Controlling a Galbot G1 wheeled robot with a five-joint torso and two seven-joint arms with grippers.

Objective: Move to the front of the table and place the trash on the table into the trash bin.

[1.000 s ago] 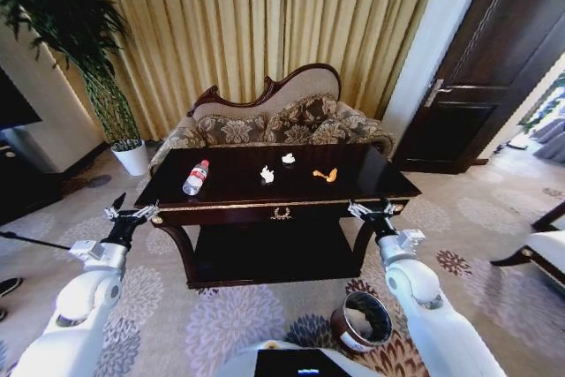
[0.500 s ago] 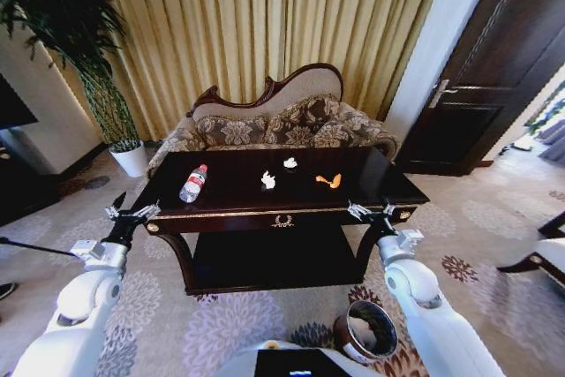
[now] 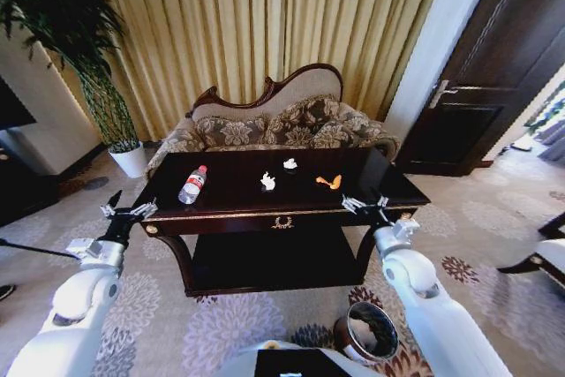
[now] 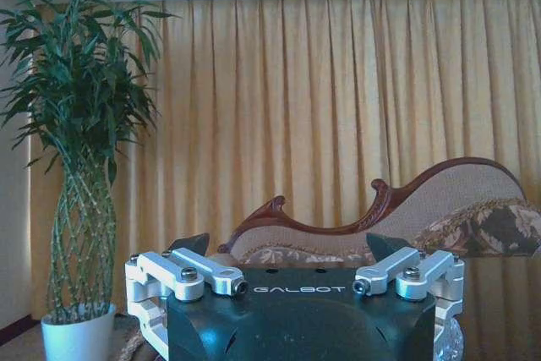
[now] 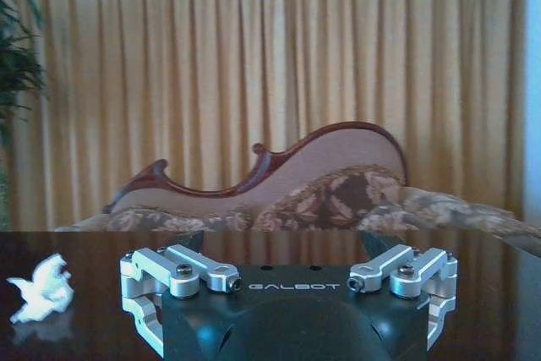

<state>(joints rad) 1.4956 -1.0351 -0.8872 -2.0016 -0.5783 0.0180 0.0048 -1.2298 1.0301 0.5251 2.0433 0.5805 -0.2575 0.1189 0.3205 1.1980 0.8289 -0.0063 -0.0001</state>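
Observation:
The dark glossy table stands straight ahead. On its top lie a clear bottle with a red cap at the left, two white crumpled scraps in the middle and an orange scrap to the right. The round brown trash bin sits on the carpet at the lower right, beside my right arm. My left gripper hangs open off the table's front left corner. My right gripper is open at the front right edge, a little above the tabletop, with a white scrap off to one side.
A carved-back patterned sofa stands right behind the table, before gold curtains. A tall plant in a white pot is at the left. A dark door and a chair's edge are at the right. Patterned carpet surrounds the table.
The whole view has shifted a little since a second ago, so the camera moved. My right gripper has risen slightly toward the table's front right edge. The trash lies as before.

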